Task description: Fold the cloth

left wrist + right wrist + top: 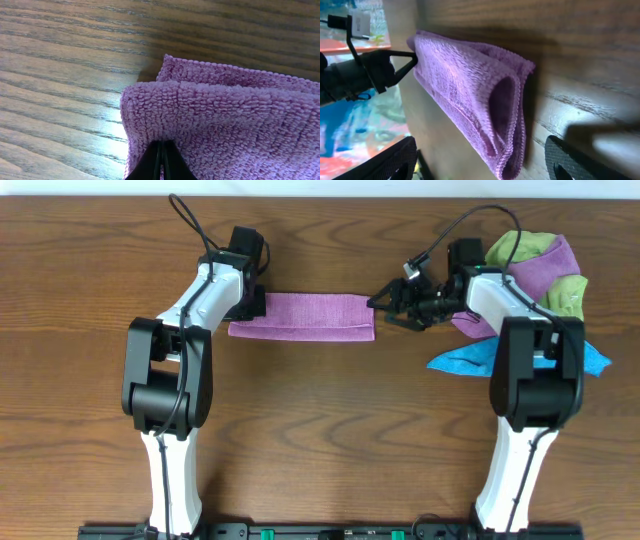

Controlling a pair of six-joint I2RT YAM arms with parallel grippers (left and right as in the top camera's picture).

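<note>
On the table [320, 430], the left claw [161, 150] pinches the folded cloth [300, 316].

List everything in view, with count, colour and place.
lilac cloth: one, lilac, folded strip at mid-table, between the grippers
blue cloth: one, bright blue, right side, below the bunch in the overhead view
purple cloth: one, purple, far right, bunched with the green one
green cloth: one, lime green, same bunch
table: one, brown wood, under everything
left gripper: one, black, shut on the lilac cloth's left end
right gripper: one, black, open beside its right end
</note>
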